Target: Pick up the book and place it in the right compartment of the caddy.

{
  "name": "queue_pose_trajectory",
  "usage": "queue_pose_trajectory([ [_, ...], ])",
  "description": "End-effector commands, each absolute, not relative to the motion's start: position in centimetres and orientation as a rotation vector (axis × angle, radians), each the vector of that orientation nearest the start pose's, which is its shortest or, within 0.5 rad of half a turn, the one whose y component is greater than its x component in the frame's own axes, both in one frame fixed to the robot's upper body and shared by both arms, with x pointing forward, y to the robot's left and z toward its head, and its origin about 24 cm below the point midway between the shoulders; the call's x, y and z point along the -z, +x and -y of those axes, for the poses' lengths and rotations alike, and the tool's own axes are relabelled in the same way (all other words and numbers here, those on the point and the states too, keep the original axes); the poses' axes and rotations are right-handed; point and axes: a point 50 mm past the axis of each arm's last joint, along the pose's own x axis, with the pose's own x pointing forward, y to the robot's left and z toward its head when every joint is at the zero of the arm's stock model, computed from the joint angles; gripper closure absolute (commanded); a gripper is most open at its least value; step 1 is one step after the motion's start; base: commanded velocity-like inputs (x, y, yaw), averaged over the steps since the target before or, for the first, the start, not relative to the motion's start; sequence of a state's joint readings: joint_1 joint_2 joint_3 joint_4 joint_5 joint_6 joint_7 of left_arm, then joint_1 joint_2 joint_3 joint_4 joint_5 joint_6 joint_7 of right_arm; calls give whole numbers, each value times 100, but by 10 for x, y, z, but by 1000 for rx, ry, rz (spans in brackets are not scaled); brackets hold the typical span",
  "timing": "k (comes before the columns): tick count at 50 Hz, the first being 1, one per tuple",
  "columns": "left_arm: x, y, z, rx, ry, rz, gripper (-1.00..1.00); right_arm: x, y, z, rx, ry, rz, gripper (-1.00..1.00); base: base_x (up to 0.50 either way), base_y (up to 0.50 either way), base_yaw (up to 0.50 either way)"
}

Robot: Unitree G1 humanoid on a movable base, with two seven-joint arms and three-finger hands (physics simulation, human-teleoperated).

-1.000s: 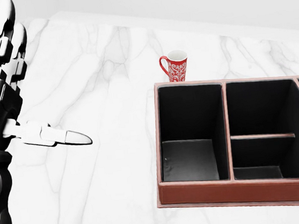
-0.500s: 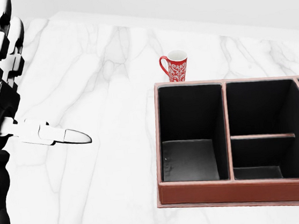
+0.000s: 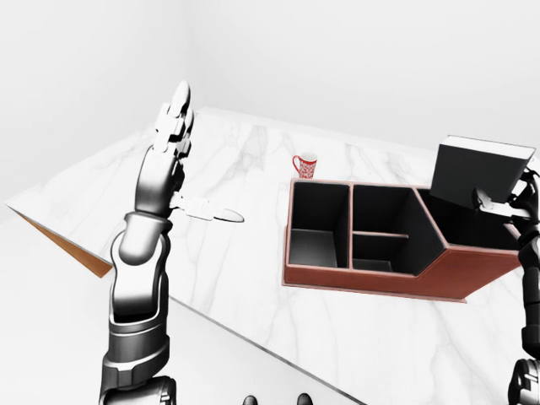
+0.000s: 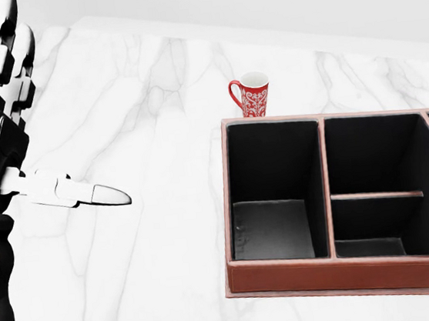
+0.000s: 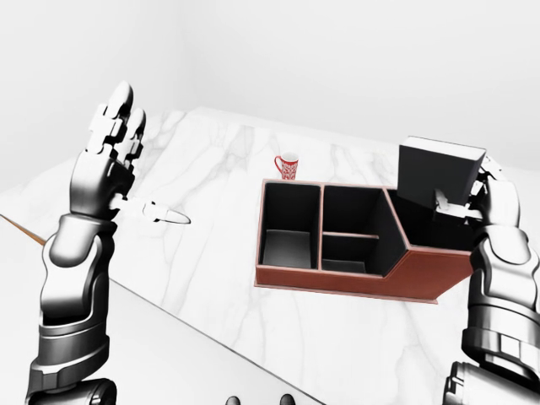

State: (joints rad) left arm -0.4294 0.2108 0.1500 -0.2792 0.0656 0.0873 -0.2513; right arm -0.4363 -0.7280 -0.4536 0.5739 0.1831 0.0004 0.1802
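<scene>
The black book (image 5: 439, 175) is hanging tilted above the caddy's (image 5: 354, 278) right compartment (image 5: 439, 234), at about three o'clock in the right-eye view, with the right hand (image 5: 485, 202) gripping it, fingers (image 5: 442, 203) wrapping its lower edge. To seat it well, I'd judge it needs levelling so its lower edge is running parallel to the slanted divider, then lowering straight down, clear of the brown leather rim, and letting go only once it is resting inside. The left hand (image 3: 173, 139) is standing raised at ten o'clock with fingers spread, holding nothing, well apart from everything. A red patterned mug (image 4: 251, 94) is sitting on the marble desk (image 4: 142, 138) just beside the caddy's upper edge, out of the way.
</scene>
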Motion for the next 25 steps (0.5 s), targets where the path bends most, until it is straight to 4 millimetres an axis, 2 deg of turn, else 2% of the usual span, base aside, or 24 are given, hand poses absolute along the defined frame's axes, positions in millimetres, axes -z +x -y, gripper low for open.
queue_pose_trajectory([
  [1, -218, 289, -170, 157, 323, 595, -100, -168, 281, 396, 459, -252, 134, 100, 0, 0, 0],
  [25, -216, 291, -172, 150, 324, 582, -100, -152, 274, 392, 450, -251, 115, 100, 0, 0, 0],
])
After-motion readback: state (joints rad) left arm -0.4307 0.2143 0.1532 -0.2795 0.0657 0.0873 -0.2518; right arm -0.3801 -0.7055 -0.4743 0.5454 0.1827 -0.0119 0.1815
